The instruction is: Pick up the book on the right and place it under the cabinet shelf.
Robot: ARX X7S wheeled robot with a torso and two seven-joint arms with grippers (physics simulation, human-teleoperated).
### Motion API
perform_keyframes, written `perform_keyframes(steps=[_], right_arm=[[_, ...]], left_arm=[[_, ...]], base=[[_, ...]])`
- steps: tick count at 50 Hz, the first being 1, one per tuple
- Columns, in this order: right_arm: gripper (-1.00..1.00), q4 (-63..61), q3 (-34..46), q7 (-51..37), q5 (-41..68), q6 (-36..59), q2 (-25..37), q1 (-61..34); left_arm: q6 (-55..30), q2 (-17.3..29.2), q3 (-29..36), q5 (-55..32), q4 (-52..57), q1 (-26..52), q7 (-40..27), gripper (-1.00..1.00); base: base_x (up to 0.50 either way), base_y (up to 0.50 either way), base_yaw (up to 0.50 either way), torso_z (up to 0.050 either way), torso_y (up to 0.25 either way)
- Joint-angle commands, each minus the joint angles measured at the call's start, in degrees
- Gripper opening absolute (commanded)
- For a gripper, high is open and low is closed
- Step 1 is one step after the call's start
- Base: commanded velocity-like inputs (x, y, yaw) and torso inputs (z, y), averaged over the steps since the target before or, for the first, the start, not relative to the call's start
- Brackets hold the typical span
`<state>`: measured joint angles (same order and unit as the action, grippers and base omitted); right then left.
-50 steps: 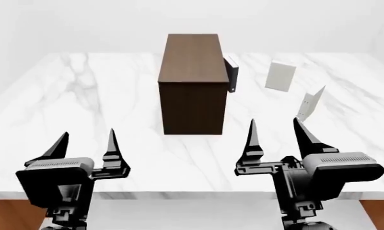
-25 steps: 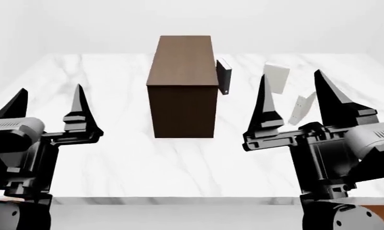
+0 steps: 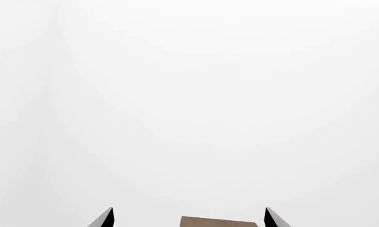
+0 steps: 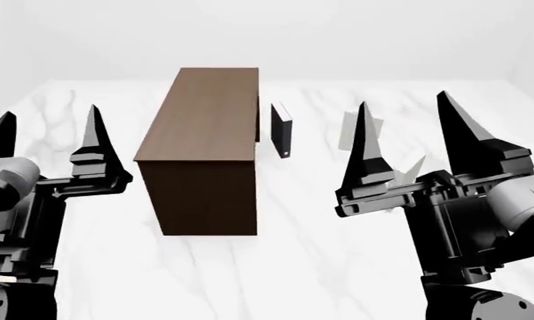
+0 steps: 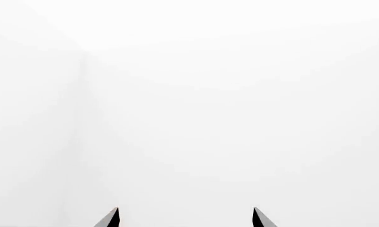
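While both arms are raised close to the camera, the left end effector [image 4: 46, 143] at near left and the right end effector [image 4: 407, 140] at near right each stand with fingers spread wide, holding nothing. Between them the white marbled surface [image 4: 293, 233] lies bare in the near middle. The cabinet shelf [image 4: 206, 143] stands left of centre, its long top running away toward the far edge. Just right of it a black-covered book [image 4: 282, 130] stands upright. The book [image 4: 412, 168] stands further right, mostly hidden behind the right end effector, with another pale book [image 4: 349, 131] beyond it. Plain white walls close the room.
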<state>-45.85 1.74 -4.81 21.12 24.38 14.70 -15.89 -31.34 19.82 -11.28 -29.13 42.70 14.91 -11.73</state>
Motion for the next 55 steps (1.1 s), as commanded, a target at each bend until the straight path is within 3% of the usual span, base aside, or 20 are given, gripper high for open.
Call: perform_keyframes(steps=[1,30,47,55], right_arm=[[1.0,-0.6,0.8,-0.3,0.6,0.1,0.8,0.1],[1.0,-1.6,2.3,-2.7,0.8,0.2,1.7,0.3],[1.0,-1.4,1.1,-3.4,3.8,0.2,2.1,0.3],[1.0,-1.6,1.8,-3.6,3.9,0.4,2.6,0.0]], left_arm=[[-0.7,0.0,-1.4,-1.5,0.8,0.4,-1.0,1.0],[-3.8,1.3,-3.6,-8.0,3.0,-0.5,-1.4,1.0],[-2.5,1.8,-4.2,-7.9,2.2,-1.2,-0.9,1.0],[-2.1,2.4,-4.3,-6.9,2.0,-0.9,-1.4,1.0]], base=[[0.5,-0.14,0.0,0.0,0.0],[0.5,-0.05,0.0,0.0,0.001],[0.0,0.0,0.0,0.0,0.001],[0.0,0.0,0.0,0.0,-0.228]])
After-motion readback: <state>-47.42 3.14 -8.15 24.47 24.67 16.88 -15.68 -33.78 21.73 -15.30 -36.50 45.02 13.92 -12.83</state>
